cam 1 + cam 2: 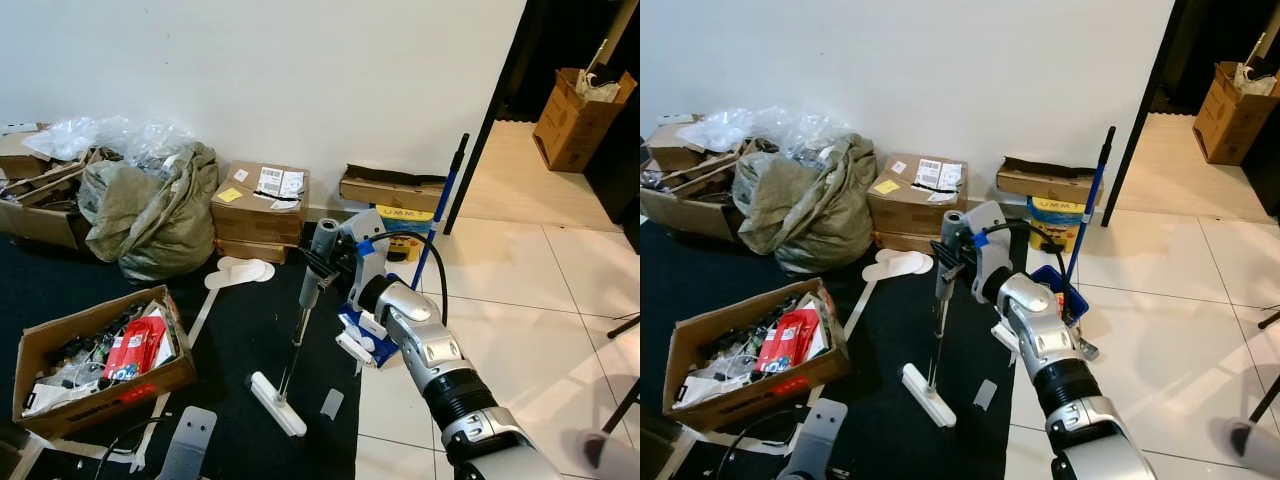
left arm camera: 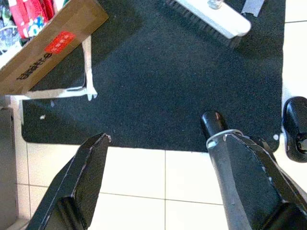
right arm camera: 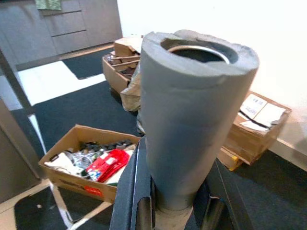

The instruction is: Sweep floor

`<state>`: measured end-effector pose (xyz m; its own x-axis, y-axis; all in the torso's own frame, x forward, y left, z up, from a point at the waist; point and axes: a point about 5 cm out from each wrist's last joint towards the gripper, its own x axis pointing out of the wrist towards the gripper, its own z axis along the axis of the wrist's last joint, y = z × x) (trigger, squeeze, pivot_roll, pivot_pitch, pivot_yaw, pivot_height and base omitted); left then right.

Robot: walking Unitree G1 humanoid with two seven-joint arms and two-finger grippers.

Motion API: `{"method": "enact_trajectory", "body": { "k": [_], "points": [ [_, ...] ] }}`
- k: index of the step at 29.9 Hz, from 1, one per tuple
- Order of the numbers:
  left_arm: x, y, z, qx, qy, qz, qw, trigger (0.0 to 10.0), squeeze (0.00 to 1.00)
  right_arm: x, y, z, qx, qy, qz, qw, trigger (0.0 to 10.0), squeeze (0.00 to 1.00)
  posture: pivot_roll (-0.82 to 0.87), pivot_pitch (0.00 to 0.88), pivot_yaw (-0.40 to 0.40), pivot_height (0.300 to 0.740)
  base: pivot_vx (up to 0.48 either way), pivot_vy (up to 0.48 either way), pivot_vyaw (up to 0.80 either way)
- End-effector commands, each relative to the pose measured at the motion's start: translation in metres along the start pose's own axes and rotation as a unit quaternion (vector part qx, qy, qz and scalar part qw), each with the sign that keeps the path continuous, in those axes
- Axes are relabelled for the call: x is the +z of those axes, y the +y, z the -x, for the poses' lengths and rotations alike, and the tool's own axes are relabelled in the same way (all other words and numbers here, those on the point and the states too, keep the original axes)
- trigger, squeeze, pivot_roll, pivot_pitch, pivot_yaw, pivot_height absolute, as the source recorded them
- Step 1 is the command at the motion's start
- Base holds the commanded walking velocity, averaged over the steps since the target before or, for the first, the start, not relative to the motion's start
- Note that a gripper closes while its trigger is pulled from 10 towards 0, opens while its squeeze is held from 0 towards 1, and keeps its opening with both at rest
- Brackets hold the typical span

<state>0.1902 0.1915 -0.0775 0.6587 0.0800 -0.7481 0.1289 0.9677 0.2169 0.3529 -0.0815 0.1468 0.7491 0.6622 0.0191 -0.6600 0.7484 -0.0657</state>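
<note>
Right gripper (image 1: 318, 268): clenched on the grey foam grip of the broom (image 1: 297, 345), fingers (image 3: 132, 191) pressed to both sides.
Broom: upright, slightly tilted; white head (image 1: 276, 403) on the black rug (image 1: 245, 330), near its right edge.
Left gripper (image 2: 158, 158): released, fingers wide apart, over the rug's near edge and the floor tile.
Open room: white tiles (image 1: 520, 310) to the right, doorway beyond.
Count: one broom, one blue-handled mop (image 1: 442, 205), two white slippers (image 1: 238, 271).
In the way: open cardboard box (image 1: 100, 358) to the left; green sack (image 1: 150, 215) and stacked boxes (image 1: 258, 210) along the wall; a small grey scrap (image 1: 331, 404) beside the broom head.
</note>
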Motion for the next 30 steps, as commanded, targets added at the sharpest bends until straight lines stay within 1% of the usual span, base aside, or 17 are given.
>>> {"method": "enact_trajectory", "body": {
  "k": [1, 6, 14, 15, 18, 30],
  "points": [
    [-0.006, -0.001, 0.001, -0.006, 0.012, -0.008, 1.0, 10.0, 0.0, 0.008, 0.002, -0.002, 0.004, -0.013, -0.003, 1.0, 10.0, 0.0, -0.07, 0.023, 0.022, 0.74, 0.334, 0.0, 0.0],
    [-0.009, -0.002, 0.002, -0.011, 0.016, -0.009, 1.0, 10.0, 0.0, 0.002, 0.005, 0.0, 0.008, 0.002, -0.006, 1.0, 10.0, 0.0, -0.07, 0.023, 0.022, 0.74, 0.373, 0.0, 0.0],
    [-0.009, -0.002, 0.002, -0.012, 0.016, -0.009, 1.0, 10.0, 0.0, 0.002, 0.006, 0.0, 0.01, 0.003, -0.006, 1.0, 10.0, 0.0, -0.07, 0.025, 0.02, 0.74, 0.386, 0.0, 0.0],
    [-0.009, -0.003, 0.002, -0.013, 0.016, -0.009, 1.0, 10.0, 0.0, 0.002, 0.006, 0.0, 0.012, 0.005, -0.006, 1.0, 10.0, 0.0, -0.07, 0.023, 0.022, 0.74, 0.39, 0.0, 0.0],
    [-0.008, -0.004, 0.002, -0.016, 0.015, -0.009, 1.0, 10.0, 0.0, 0.0, 0.013, 0.002, 0.046, 0.019, -0.019, 0.999, 10.0, 0.0, -0.08, 0.027, 0.023, 0.74, 0.402, 0.0, 0.0],
    [-0.013, -0.006, 0.003, -0.02, 0.021, -0.009, 1.0, 10.0, 0.0, -0.005, 0.016, 0.007, 0.066, 0.044, -0.021, 0.997, 10.0, 0.0, -0.07, 0.038, 0.02, 0.74, 0.408, 0.0, 0.0]
  ]
}}
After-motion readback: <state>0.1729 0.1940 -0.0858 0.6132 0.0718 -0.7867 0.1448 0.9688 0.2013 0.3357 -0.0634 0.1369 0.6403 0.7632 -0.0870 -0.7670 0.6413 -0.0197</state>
